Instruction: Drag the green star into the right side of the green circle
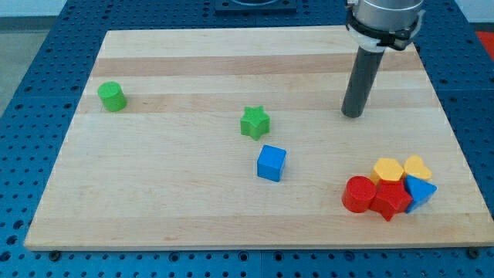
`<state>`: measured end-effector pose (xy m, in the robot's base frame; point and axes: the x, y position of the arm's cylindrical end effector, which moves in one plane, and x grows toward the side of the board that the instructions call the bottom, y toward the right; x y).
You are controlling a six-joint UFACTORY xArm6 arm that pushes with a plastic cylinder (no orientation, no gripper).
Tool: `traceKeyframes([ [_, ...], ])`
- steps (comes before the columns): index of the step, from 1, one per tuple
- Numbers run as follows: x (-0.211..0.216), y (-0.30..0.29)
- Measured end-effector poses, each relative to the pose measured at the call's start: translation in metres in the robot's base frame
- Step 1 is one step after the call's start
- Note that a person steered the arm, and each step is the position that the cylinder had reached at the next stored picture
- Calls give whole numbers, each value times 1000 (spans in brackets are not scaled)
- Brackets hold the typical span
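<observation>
The green star (255,122) lies near the middle of the wooden board (193,208). The green circle (113,96), a short cylinder, stands far to the view's left, slightly higher in the view than the star. My tip (353,115) rests on the board well to the view's right of the star, at about the same height in the view, touching no block.
A blue cube (271,163) sits just below and right of the star. A cluster at the view's bottom right holds a red cylinder (358,194), a red block (390,200), two yellow blocks (388,169) (417,166) and a blue block (421,191).
</observation>
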<state>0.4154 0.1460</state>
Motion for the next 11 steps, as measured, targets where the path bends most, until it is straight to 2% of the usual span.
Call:
traceKeyframes([
  [2,4,-11],
  [4,19,-75],
  [5,14,-127],
  [6,11,-146],
  [8,11,-138],
  [11,46,-140],
])
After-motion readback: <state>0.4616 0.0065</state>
